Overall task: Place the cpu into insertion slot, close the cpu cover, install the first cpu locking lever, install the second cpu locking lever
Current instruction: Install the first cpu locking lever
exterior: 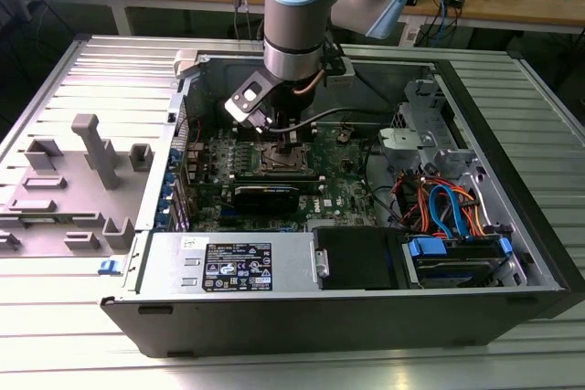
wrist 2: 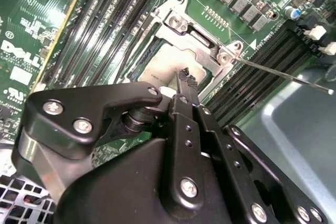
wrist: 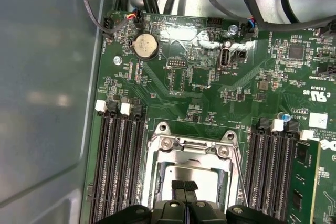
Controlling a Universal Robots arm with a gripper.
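The cpu sits in its socket, and the cpu cover appears lowered around it (its sides frame the silver top). The claw, fingertips together and gripping nothing, is poised at the chip. One thin locking lever stands free, so latching looks undone.

I log black, ridged fingers; under them a dull silver-grey cpu, bright silver cover beyond, green board around, black slots either side.
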